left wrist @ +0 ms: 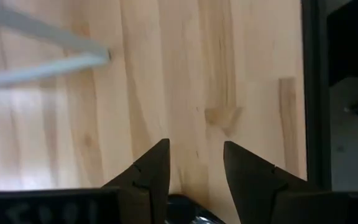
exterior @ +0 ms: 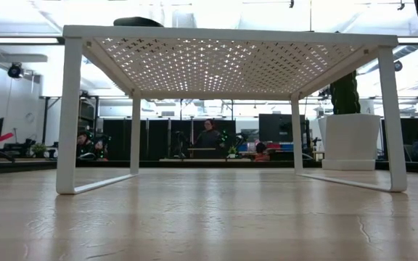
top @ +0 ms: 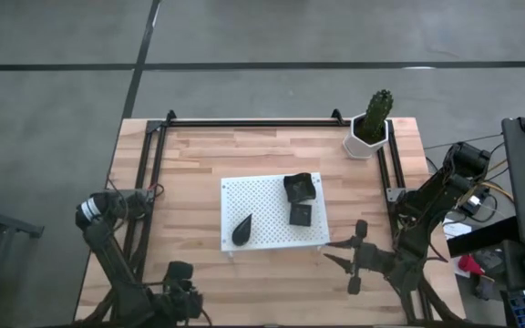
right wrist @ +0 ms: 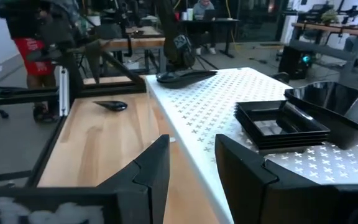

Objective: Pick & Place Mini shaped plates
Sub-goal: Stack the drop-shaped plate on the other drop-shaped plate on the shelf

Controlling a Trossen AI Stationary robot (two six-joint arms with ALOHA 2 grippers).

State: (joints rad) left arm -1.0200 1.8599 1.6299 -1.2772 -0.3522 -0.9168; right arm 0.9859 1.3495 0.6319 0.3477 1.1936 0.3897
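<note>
On the white perforated board (top: 272,211) lie a black teardrop plate (top: 241,230), a small square plate (top: 301,214) and a larger square plate (top: 301,187). The right wrist view shows the small square plates (right wrist: 284,124) as a stack, with the larger one (right wrist: 344,102) beside it and the teardrop plate (right wrist: 185,76) farther off. Another teardrop plate (right wrist: 110,106) lies on the wood beyond the board. My right gripper (top: 354,258) (right wrist: 191,140) is open, off the board's near right corner. My left gripper (top: 180,296) (left wrist: 196,146) is open over bare wood at the near left edge.
A white hexagonal pot with a cactus (top: 370,128) (exterior: 350,138) stands at the table's far right corner. The board stands on thin white legs (exterior: 67,116) above the table. A black frame (top: 244,121) runs along the far and left sides. People sit in the room behind.
</note>
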